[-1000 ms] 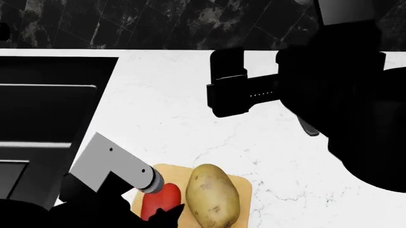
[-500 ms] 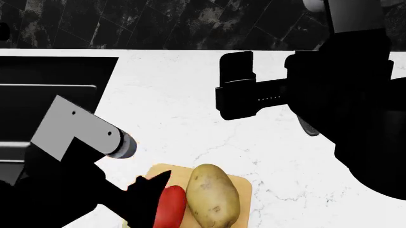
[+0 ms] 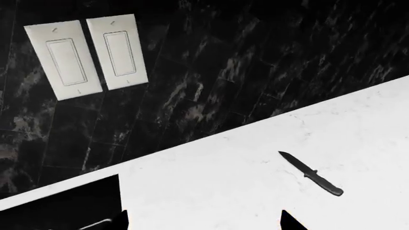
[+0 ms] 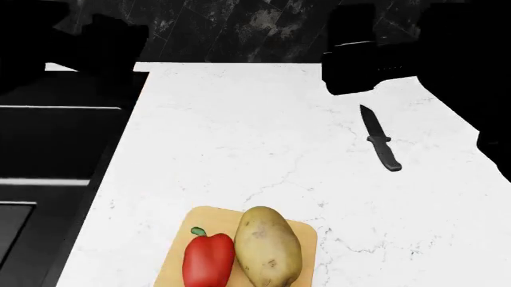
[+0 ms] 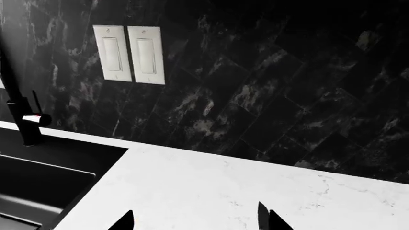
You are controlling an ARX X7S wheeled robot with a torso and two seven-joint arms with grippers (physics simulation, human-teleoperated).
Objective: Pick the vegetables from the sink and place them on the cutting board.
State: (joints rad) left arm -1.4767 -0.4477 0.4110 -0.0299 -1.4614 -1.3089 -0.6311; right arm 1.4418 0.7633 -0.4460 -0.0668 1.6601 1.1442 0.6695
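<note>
On the light tan cutting board [image 4: 308, 234], at the near edge of the head view, a red bell pepper [image 4: 207, 260] and a speckled potato [image 4: 270, 248] lie side by side. Nothing touches either one. The black sink [image 4: 48, 149] fills the left side, and no vegetable shows in it. My left gripper [image 3: 204, 225] is open and empty, raised over the counter beside the sink's corner [image 3: 64, 208]. My right gripper [image 5: 195, 224] is also open and empty, high over the counter near the back wall. Both arms show only as dark shapes along the head view's top.
A black knife [image 4: 379, 143] lies on the white counter right of centre, also seen as the knife [image 3: 313, 175] from the left wrist. A black faucet [image 5: 26, 120] stands behind the sink [image 5: 45, 177]. Two white switch plates [image 5: 128, 53] hang on the dark tiled wall.
My left arm has let go of the pepper and risen up and back to the far left. The pepper now lies free on the board. My right arm moved up, uncovering the knife.
</note>
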